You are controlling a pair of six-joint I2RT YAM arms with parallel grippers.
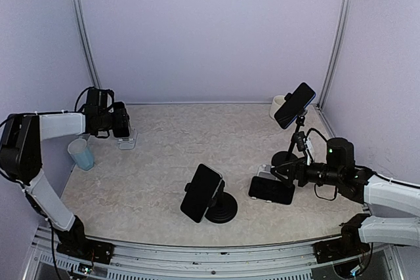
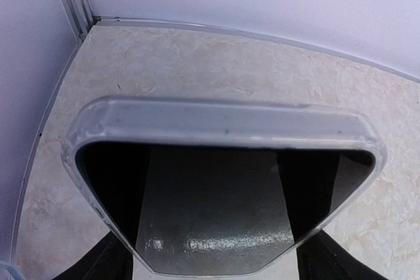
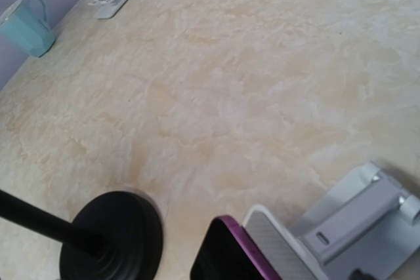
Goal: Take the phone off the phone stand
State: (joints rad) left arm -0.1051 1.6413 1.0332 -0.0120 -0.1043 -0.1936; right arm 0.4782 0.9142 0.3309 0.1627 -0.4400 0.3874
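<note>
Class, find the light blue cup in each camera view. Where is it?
Top external: light blue cup at far left, about mid-height.
Left wrist: not identifiable.
Right wrist: cup in the top left corner.
Shared landmark: white stand just right of it in both.

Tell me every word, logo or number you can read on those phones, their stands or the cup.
No text can be read in any view.
The clear-cased phone, centre phone, tripod phone and purple-edged phone show dark surfaces with no lettering.
The blue cup shows no print.
</note>
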